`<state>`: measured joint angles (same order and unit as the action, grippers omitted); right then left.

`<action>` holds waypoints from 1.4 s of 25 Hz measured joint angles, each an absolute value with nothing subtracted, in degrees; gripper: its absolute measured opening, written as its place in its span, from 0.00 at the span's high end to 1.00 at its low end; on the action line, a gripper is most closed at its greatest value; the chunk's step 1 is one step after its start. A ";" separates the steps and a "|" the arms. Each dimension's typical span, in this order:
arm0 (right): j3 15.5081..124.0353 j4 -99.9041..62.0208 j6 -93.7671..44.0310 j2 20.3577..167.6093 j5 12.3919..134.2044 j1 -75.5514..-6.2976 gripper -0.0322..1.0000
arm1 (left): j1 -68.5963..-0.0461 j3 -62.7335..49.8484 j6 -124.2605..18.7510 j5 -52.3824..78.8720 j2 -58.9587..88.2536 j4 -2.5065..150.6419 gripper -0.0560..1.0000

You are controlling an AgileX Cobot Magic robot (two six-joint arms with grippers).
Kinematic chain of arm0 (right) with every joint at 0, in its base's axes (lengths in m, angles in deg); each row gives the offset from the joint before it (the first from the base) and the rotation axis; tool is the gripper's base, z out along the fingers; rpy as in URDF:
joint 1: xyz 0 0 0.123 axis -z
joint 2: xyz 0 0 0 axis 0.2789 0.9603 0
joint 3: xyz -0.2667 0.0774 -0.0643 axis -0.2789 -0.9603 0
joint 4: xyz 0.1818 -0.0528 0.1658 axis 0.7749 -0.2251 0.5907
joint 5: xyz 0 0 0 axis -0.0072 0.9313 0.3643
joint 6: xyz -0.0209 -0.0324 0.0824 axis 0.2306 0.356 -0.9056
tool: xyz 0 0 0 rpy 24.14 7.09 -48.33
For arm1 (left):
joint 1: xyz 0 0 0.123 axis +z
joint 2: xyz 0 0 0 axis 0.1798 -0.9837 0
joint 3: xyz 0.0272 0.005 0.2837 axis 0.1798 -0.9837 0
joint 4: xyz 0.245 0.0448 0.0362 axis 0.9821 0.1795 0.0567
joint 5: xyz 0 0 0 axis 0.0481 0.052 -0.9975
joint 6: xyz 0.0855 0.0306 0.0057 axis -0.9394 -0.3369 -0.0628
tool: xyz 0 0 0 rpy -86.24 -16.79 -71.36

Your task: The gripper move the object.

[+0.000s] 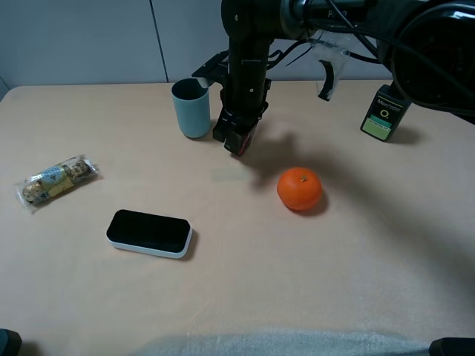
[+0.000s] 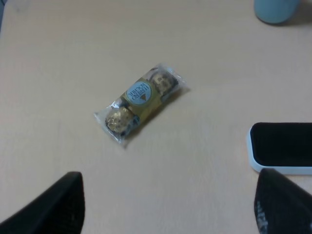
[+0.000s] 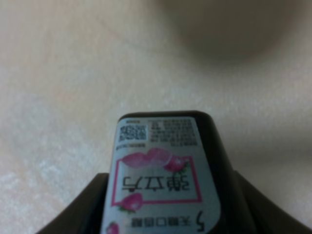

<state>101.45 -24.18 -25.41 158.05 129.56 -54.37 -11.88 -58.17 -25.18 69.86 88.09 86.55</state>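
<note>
My right gripper (image 1: 239, 138) reaches across the middle of the table and hangs above it, just right of a teal cup (image 1: 191, 108). It is shut on the object, a small black box (image 1: 243, 141) with a pink and white label. In the right wrist view the box (image 3: 161, 170) sits between the dark fingers (image 3: 80, 212), held above the bare tabletop. My left gripper (image 2: 168, 207) is open and empty, and only its two dark fingertips (image 2: 53, 207) show at the edge of the left wrist view. It is out of the exterior view.
An orange (image 1: 300, 188) lies right of the held box. A flat black-and-white case (image 1: 149, 233) lies front left, also in the left wrist view (image 2: 282, 146). A chocolate packet (image 1: 57, 180) (image 2: 141, 102) lies far left. A black-and-green bottle (image 1: 385, 111) stands back right.
</note>
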 joint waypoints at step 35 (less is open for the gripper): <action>101.45 -25.72 -25.41 158.05 129.99 -54.37 0.62 | -11.88 -58.17 -25.18 69.86 88.09 86.55 0.27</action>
<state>101.45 -25.72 -25.41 158.05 129.99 -54.37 -11.88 -58.17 -25.18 69.86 88.09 86.55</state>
